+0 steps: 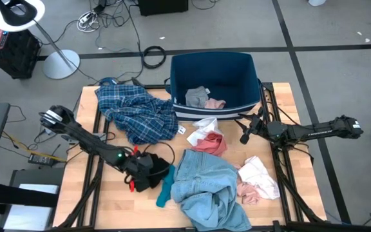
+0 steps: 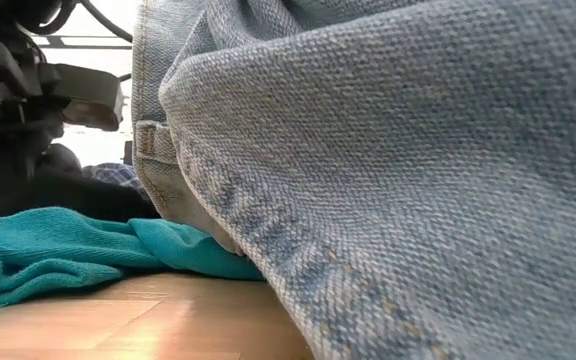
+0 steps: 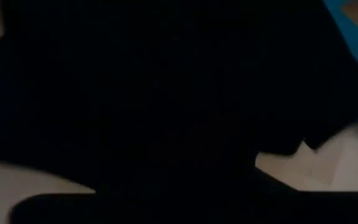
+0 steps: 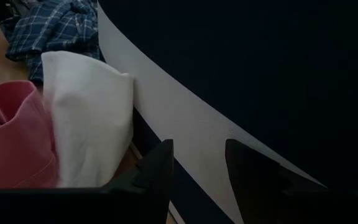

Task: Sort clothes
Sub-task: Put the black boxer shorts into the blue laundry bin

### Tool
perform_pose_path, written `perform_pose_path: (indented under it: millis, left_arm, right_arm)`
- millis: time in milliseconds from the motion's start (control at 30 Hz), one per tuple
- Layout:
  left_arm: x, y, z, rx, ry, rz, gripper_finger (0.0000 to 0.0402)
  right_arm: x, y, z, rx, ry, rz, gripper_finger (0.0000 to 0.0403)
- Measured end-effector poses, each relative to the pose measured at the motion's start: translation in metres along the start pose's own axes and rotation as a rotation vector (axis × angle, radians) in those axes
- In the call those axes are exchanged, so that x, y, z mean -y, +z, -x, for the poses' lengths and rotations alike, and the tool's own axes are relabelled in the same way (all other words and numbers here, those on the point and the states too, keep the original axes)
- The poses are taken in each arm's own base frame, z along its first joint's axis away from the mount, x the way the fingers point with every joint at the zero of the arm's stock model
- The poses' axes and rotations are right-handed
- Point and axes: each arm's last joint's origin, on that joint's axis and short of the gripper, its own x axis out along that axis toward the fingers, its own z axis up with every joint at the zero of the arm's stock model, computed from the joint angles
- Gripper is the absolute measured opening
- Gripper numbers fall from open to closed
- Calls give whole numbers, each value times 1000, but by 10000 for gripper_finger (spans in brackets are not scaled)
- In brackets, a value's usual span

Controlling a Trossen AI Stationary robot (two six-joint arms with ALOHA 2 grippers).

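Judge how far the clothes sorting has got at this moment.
Barely started. Done: a grey item and a pink one lie in the blue bin. In hand: the left claw is down on a black garment; whether it grips is unclear. Left: plaid shirt, denim piece, teal sock, white and pink cloths. The right claw waits open beside the bin.

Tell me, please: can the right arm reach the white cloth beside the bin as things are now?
Probably yes. The right gripper hangs open next to the bin, and the white cloth lies uncovered just past its fingertips, with nothing between them.
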Motion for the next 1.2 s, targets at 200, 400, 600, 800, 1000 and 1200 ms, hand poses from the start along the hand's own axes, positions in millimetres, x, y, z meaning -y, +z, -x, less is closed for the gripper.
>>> perform_pose_path:
  millis: [200, 400, 600, 800, 1000, 1200]
  left_arm:
    - [1, 1, 5, -1, -30, 9, 5]
    - [2, 2, 13, 20, -54, 24, 2]
    - [-2, 2, 27, 17, -10, 32, 1]
    - [6, 15, 60, 11, 135, 1, 1]
    - [21, 36, 105, 71, 223, -80, 0]
    - [37, 60, 162, 200, 245, -149, 0]
  right_arm:
    - [0, 0, 0, 0, 0, 0, 148]
    - [0, 0, 0, 0, 0, 0, 148]
    - [0, 0, 0, 0, 0, 0, 148]
    - [0, 0, 0, 0, 0, 0, 148]
    - [0, 0, 0, 0, 0, 0, 148]
    - [0, 0, 0, 0, 0, 0, 148]
